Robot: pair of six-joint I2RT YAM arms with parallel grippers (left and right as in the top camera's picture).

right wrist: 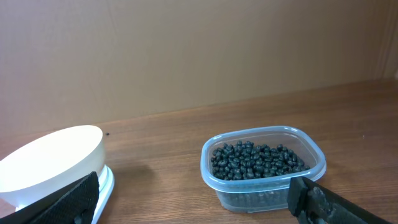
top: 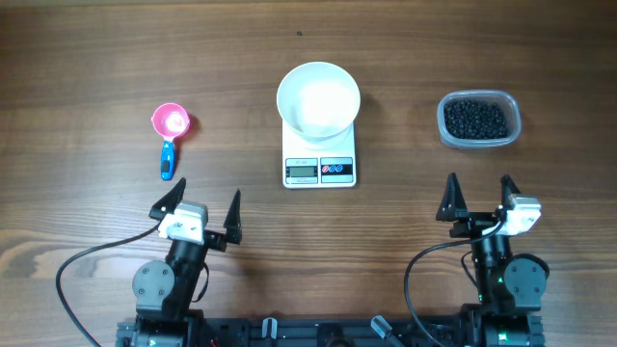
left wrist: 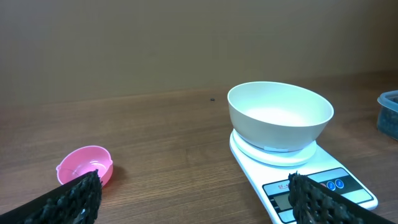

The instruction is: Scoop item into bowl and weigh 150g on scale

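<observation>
The beans lie in their clear tub, right of the empty bowl on the scale. Scooping hasn't begun, I judge. The next move calls for grasping the pink scoop (blue handle nearest) on the counter. The left end effector is wide and empty, near the scoop. The right end effector is equally wide and empty, near the tub.

Right of middle, empty white bowl centred atop scale. Low left, pink scoop on wooden table, well apart from both. At right edge, tub, cut off. Along bottom, gripper spread wide, fingers holding nothing.
</observation>
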